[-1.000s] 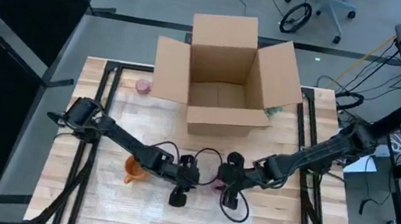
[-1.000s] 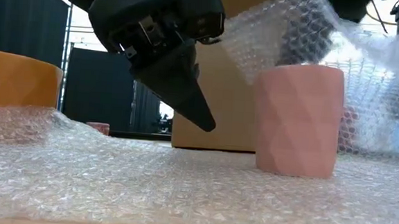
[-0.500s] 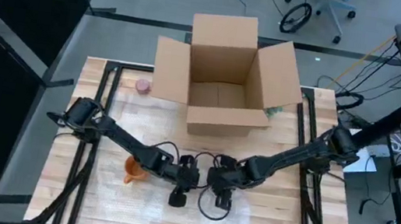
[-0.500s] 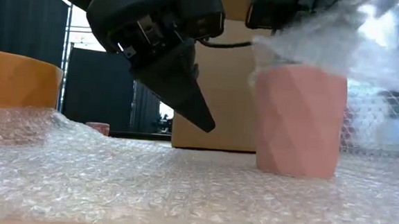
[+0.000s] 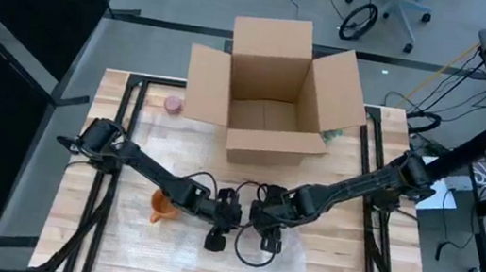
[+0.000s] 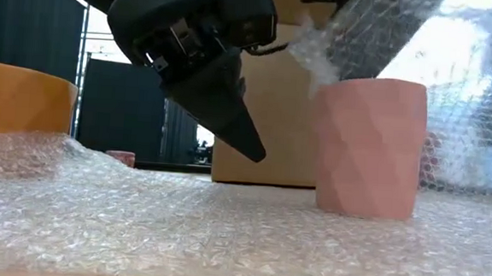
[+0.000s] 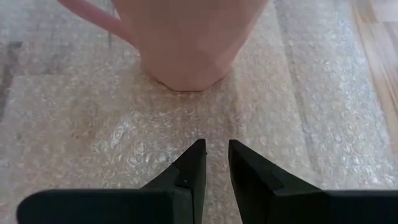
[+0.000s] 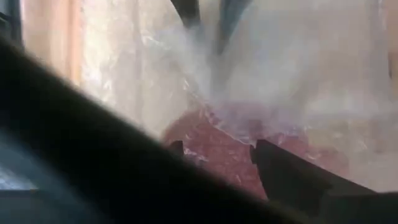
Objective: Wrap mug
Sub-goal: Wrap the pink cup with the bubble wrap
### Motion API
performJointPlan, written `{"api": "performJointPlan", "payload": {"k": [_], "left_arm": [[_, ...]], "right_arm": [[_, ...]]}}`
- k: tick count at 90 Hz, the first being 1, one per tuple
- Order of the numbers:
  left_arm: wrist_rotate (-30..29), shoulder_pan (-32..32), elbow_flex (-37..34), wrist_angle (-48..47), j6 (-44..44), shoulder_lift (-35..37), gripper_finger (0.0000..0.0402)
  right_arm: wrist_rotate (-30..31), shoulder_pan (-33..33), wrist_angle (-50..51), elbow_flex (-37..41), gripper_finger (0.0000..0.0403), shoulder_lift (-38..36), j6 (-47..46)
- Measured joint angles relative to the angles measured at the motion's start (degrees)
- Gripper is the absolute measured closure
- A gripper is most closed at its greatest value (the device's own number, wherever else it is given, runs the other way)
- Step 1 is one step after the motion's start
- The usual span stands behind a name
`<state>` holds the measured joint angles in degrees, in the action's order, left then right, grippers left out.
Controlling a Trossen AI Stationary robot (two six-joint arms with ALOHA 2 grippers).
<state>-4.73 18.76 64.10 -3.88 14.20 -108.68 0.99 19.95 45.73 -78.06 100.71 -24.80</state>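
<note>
My right gripper (image 5: 257, 216): fingers apart, not clamped on the bubble wrap (image 6: 381, 31), over the pink mug (image 6: 369, 145).
My left gripper (image 6: 244, 142): fingers (image 7: 189, 171) nearly together, a slit between them, holding nothing; hangs tilted just above the wrap, beside the mug.
Pink mug: upright on the wrap sheet, near the table's front middle, between both grippers.
Orange mug (image 6: 22, 99): on the same sheet, left.
Box (image 5: 273, 88): open, behind.

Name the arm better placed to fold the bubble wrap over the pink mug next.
Right, probably. The right gripper is already at the bubble wrap, open, over the pink mug. The left gripper hangs nearly closed and empty beside it.
</note>
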Motion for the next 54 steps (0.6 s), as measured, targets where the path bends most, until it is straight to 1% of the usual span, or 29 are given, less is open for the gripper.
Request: {"api": "performJointPlan", "payload": {"k": [13,32,47,54], "left_arm": [[0.0,0.0,0.0,0.0,0.0,0.0,0.0346],[0.0,0.0,0.0,0.0,-0.1,0.0,0.0346],[0.0,0.0,0.0,-0.1,-0.1,0.0,0.0346],[0.0,0.0,0.0,-0.1,-0.1,0.0,0.0346]], "right_arm": [[0.0,-0.5,3.4,-2.2,0.0200,-0.2,0.1],[-0.1,-0.5,5.0,-5.6,0.0205,-0.3,1.6],[0.4,-1.0,12.1,-6.4,0.0197,-0.3,-3.0],[1.2,-1.2,14.7,-6.4,0.0189,-0.3,-6.7]]}}
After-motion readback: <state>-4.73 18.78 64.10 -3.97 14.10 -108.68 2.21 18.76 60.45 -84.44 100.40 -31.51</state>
